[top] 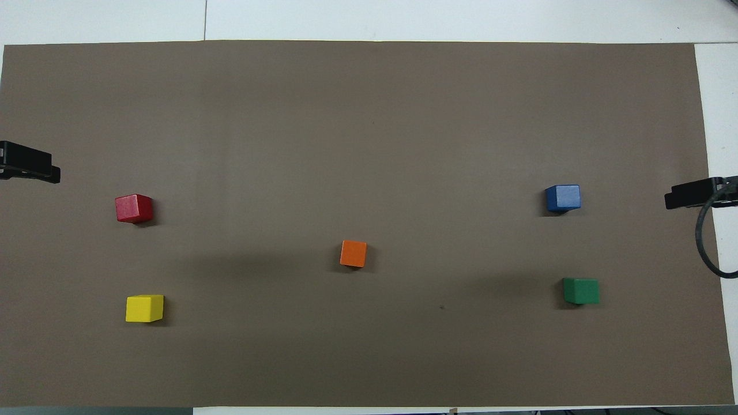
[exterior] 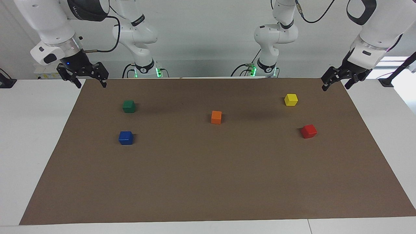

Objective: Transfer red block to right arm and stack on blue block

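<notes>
The left hand (exterior: 334,83) hung with its fingers spread wide and nothing between them, over the middle of the brown mat's edge at the left arm's end of the tabletop (exterior: 35,143). From that hand the red block (exterior: 308,131) lay down on the mat, in toward the mat's middle, with the yellow block (exterior: 291,99) sitting nearer to the robots than the red block. The red block was a cube, so it had no long axis to line up with; it sat slightly turned against the mat's edges.

The right hand (exterior: 87,80) waited over the middle of the mat's edge at the right arm's end, also wide and empty. Measured from the red block, it was well apart, with the orange block (exterior: 216,117) about midway. So the left arm looked much the nearer for the first pick.

The blue block (exterior: 125,137) lay toward the right arm's end, farther from the robots than the green block (exterior: 129,106), well apart from the red block. Nothing was stacked yet.
</notes>
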`<state>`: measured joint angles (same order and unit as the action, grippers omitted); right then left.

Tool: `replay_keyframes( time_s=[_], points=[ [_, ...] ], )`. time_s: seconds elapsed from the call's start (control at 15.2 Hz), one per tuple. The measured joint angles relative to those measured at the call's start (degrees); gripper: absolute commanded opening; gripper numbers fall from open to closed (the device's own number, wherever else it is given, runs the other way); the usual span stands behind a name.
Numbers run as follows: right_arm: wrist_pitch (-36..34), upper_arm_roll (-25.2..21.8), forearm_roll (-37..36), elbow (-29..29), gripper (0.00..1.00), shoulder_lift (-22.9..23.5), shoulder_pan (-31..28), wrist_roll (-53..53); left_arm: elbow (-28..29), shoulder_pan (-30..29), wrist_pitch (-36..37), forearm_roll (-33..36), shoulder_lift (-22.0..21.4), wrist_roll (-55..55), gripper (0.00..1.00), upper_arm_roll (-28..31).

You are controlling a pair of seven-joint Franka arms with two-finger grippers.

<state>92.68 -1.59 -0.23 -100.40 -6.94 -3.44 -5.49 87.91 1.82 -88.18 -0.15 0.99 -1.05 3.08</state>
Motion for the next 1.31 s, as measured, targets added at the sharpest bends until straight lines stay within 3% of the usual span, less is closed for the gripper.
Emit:
replay_keyframes(
  time_s=[0.66,0.98,1.31],
  points=[
    [0.00,0.00,0.00,0.00,1.00,0.00,0.00,0.00,1.71,0.03,-1.87,-0.01,-0.41,1.72,1.00,0.10],
    [0.00,0.00,0.00,0.02,1.00,0.00,-0.03,0.00,15.11,0.00,-16.16,-0.01,-1.31,1.82,1.00,0.65],
    [0.00,0.00,0.00,0.02,1.00,0.00,-0.03,0.00,25.91,-2.32,-28.38,0.04,1.24,1.01,1.00,0.90]
  ],
)
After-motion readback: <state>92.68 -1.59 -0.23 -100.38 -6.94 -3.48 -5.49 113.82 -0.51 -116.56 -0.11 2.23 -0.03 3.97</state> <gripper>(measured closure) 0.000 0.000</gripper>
